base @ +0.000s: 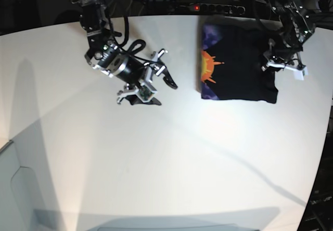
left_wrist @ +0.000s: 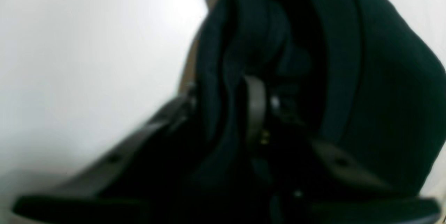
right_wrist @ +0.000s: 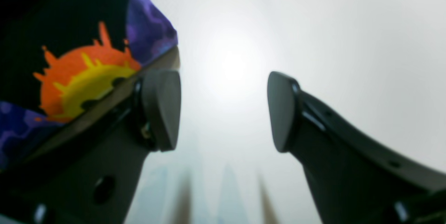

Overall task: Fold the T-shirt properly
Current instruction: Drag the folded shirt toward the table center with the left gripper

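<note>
Toward the table's (base: 156, 163) far right, your T-shirt (base: 239, 69) lies folded, sun print at its left edge. Your left gripper (base: 282, 64) pinches bunched black cloth at its right edge; your right gripper (base: 158, 82) hangs spread wide, well apart.

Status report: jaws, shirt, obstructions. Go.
Left gripper jaws closing on T-shirt edge. Right gripper jaws open, empty, off the cloth. Shirt folded on table. Nothing in the way.

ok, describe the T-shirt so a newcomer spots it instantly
On the white table, look to the far edge, under the left claw. The T-shirt lies there folded into a black rectangle, the only cloth around, with an orange sun and purple print along one edge.
</note>
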